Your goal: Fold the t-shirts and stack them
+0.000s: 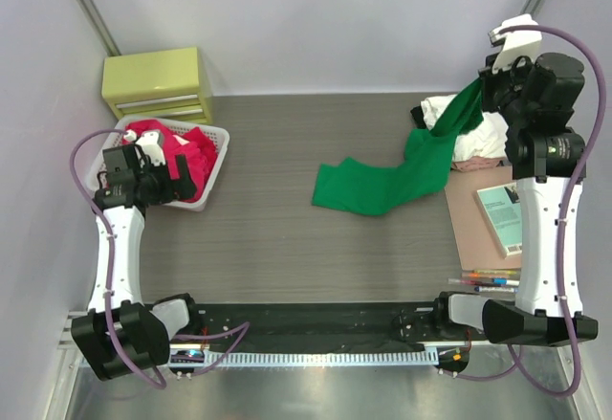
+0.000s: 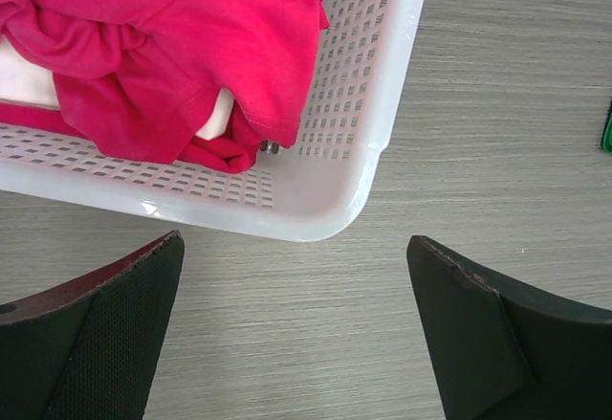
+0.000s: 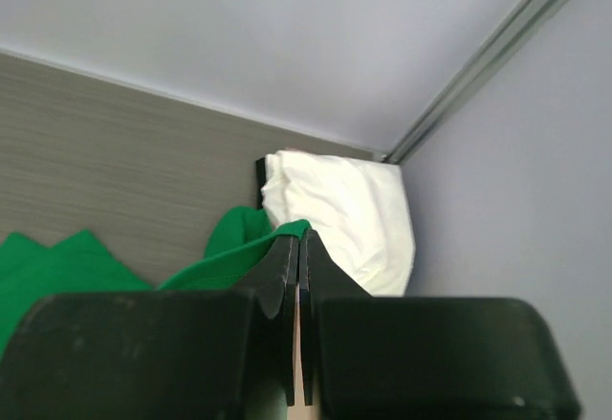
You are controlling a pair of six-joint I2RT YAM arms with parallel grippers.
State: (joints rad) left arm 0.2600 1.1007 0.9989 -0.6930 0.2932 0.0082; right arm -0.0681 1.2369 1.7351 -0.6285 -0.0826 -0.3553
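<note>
right gripper is clamped on 1 end of green t-shirt — held up at far right | cloth is draped down-left to table centre, long axis right-to-left | left gripper is spread wide, empty, beside basket — free end is judged nearer it

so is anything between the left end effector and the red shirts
Only the white basket: its corner wall lies ahead of the open left end effector, with the red t-shirts heaped inside it.
</note>
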